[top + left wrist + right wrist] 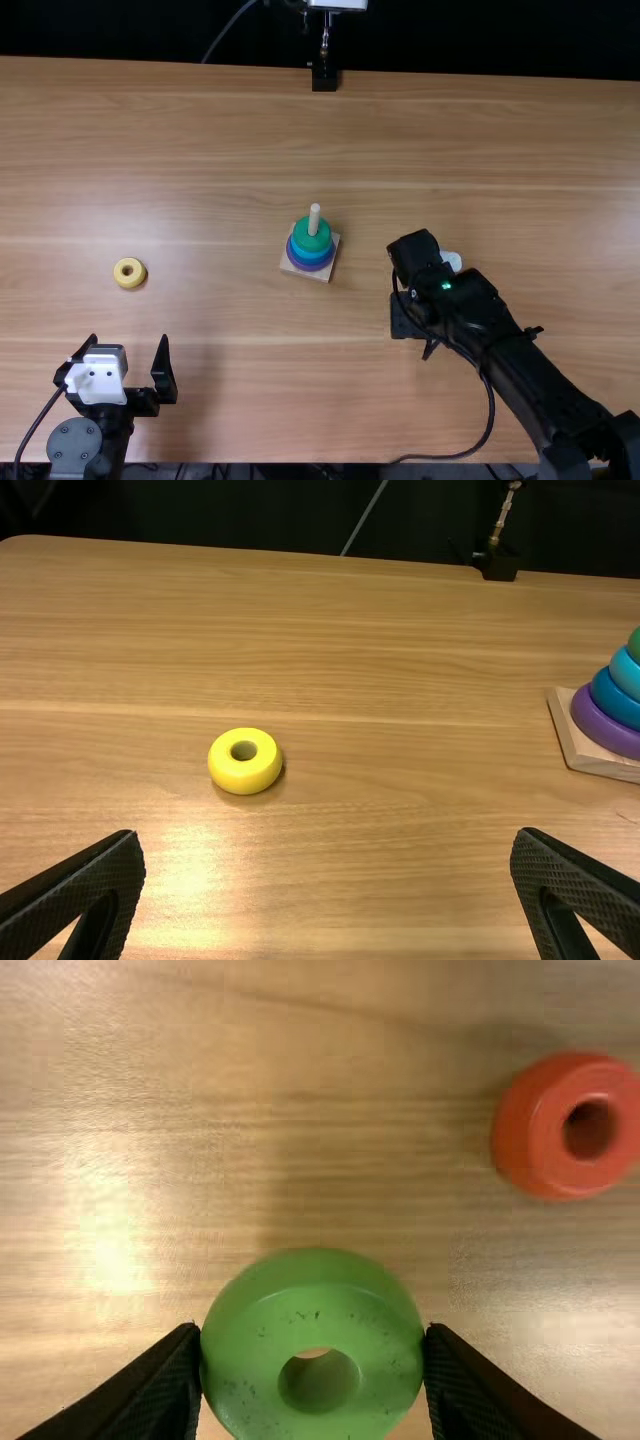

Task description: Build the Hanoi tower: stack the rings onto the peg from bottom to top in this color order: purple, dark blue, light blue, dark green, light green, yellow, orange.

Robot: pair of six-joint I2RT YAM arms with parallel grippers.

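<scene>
Presently, right gripper (313, 1330) pinches light green ring (313, 1290) by its sides, hole unobstructed. Orange ring (540, 1140) nearby on table. Peg (314, 220) carries stack up to dark green ring (303, 241). Advise: lift clear of peg tip, keep ring level, centre hole, lower straight, release once seated. Left gripper (328, 835) wide apart, empty; yellow ring (245, 775) on table beyond.

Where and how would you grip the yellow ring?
The yellow ring is probably best pinched by its outer wall, at two opposite sides, coming straight down from above. It lies flat on the table with its hole facing up, and its round side is free all around. The left gripper is open wide enough, it seems, to straddle it.
</scene>
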